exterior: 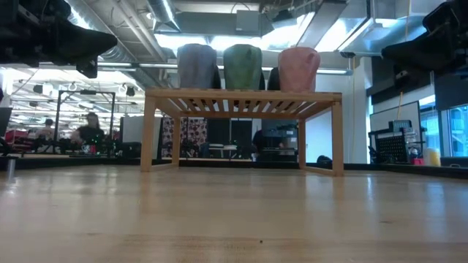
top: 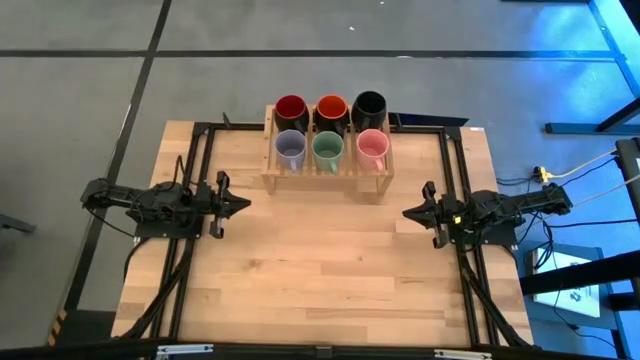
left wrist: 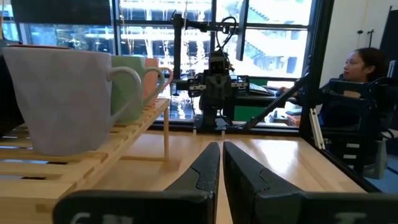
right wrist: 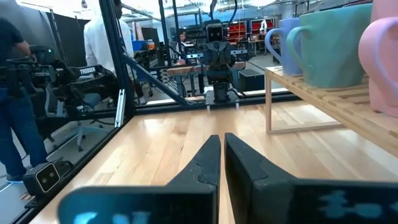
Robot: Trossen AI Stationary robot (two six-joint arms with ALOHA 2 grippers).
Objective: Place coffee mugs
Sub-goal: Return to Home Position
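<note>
1. Nearest the lens, the left gripper hung clenched above the left side of the table. Its two fingers were drawn almost together with nothing between them.
2. Ahead of that gripper and off toward the table's far edge stood the rack, well apart from its tips.
3. On the rack's front row, the lavender mug stood closest to the left gripper. The green mug came next, just beside it, and the pink mug was at the end closest to the right gripper. All three were upright with mouths up.
4. In the back row, farther from both grippers, the red mug stood behind the lavender one. The orange mug stood behind the green, and the black mug behind the pink.
5. At the table's right side, the right gripper was clenched too, grasping nothing. Its tips faced the left gripper across the wood, and the rack was well apart from it toward the far edge.
6. Past the right gripper, beyond the table's edge, a person sat in the room.
</note>
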